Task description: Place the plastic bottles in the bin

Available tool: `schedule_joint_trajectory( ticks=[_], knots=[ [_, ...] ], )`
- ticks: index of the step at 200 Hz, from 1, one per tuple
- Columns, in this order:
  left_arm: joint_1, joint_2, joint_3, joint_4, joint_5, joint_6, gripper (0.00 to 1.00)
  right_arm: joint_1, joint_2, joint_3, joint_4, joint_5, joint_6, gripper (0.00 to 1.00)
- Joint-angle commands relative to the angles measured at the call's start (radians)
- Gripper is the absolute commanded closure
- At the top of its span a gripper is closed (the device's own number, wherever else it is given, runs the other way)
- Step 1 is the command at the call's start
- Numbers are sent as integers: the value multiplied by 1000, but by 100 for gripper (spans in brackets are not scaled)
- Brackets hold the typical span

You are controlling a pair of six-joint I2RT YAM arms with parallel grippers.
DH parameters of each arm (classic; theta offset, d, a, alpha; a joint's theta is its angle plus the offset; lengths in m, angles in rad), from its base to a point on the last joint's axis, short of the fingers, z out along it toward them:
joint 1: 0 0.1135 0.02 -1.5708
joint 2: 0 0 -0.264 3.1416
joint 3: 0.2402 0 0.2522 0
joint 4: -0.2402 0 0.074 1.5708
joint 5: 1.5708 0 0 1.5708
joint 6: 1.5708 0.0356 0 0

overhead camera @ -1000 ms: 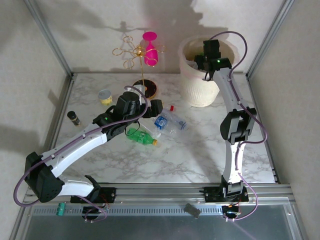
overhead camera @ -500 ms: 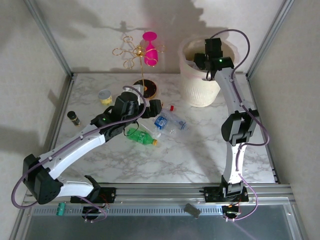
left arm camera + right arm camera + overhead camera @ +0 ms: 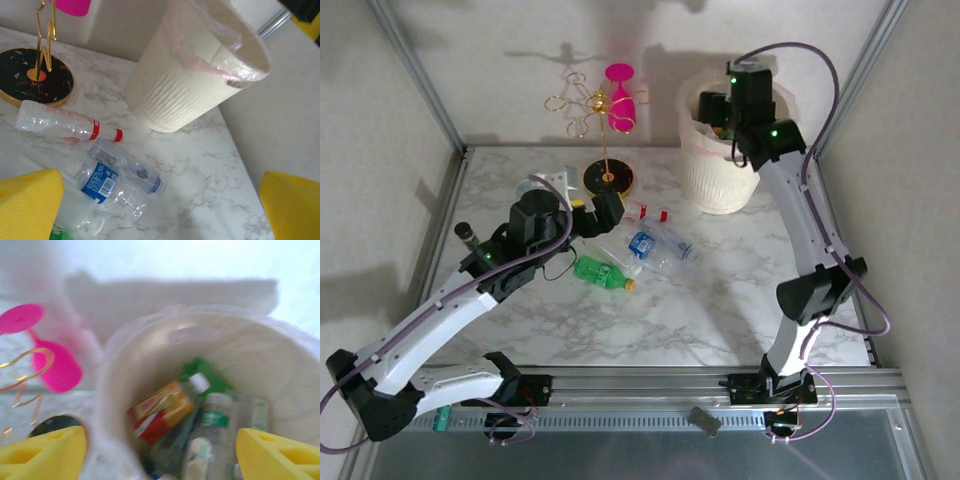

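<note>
While the right gripper (image 3: 716,110) hangs over the bin (image 3: 718,185) far right, jaws apart and seemingly empty (blurry view), the left gripper (image 3: 604,212) is wide open, empty, by a few plastic bottles (image 3: 655,244) mid-table; more sit inside the bin.

Cream bin (image 3: 175,95), grey-veined marble table (image 3: 210,170)

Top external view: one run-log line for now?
left claw: open, near loose bottles | right claw: open, above bin | binned bottles: several | table: loose bottles not yet binned
</note>
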Motion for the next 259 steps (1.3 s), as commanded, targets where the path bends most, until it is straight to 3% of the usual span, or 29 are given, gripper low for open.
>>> schedule_joint_trajectory(
  ticks=[1,44,81,115,157,259],
  knots=[
    [2,-69,-52,-75,-73,-114,0,81,-113,-137,91,7,-45,25],
    [23,-164,-157,-272,-181,-445,0,225,-235,-340,120,-13,-39,28],
    [65,-173,-286,-337,-126,-658,0,284,-356,-550,211,-28,-4,28],
    [115,-131,-415,-206,-9,-740,1,284,-426,-670,256,-57,14,29],
    [154,-30,-490,-34,6,-805,6,309,-480,-729,272,-58,5,29],
    [169,351,-404,151,62,-774,14,310,-500,-758,281,-22,-47,28]
  ],
)
